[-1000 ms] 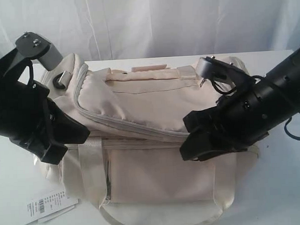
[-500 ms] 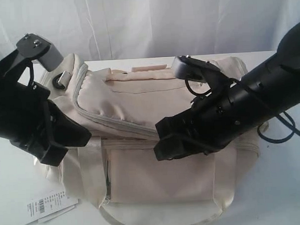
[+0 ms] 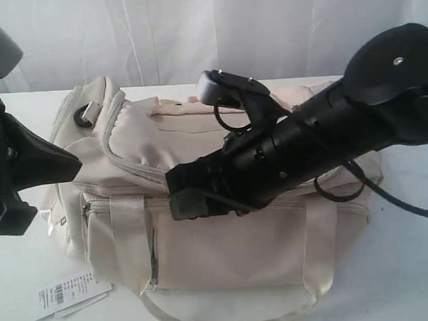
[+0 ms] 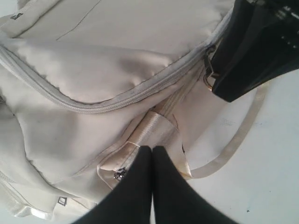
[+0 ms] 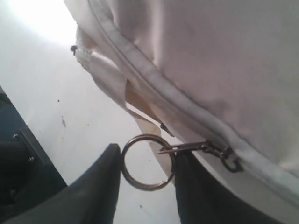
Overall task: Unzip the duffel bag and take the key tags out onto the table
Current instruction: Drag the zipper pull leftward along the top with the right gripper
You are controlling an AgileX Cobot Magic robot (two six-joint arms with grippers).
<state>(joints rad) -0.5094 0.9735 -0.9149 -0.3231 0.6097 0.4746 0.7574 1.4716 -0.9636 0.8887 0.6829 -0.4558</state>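
Note:
The cream duffel bag (image 3: 225, 252) lies on the white table (image 3: 407, 266). Its curved grey top zipper (image 4: 93, 105) looks closed where it shows. My right gripper (image 3: 179, 201) reaches across the bag's front. In the right wrist view my right gripper (image 5: 148, 157) is shut on the zipper's metal pull ring (image 5: 140, 183), with one finger on each side. The arm hides the zipper behind it. My left gripper (image 3: 75, 164) is by the bag's left end. In the left wrist view my left gripper (image 4: 152, 150) is shut on nothing, above a webbing strap (image 4: 156, 130). No key tags are in view.
A white barcode label (image 3: 67, 291) lies on the table at the bag's front left corner. A front-pocket zipper runs down the bag's face (image 3: 154, 259). A webbing handle (image 3: 228, 316) loops along the near edge. A white curtain (image 3: 194, 33) hangs behind.
My right gripper has travelled left across the bag, keeping hold of the pull ring. My left gripper has drawn back to the left, off the bag's front.

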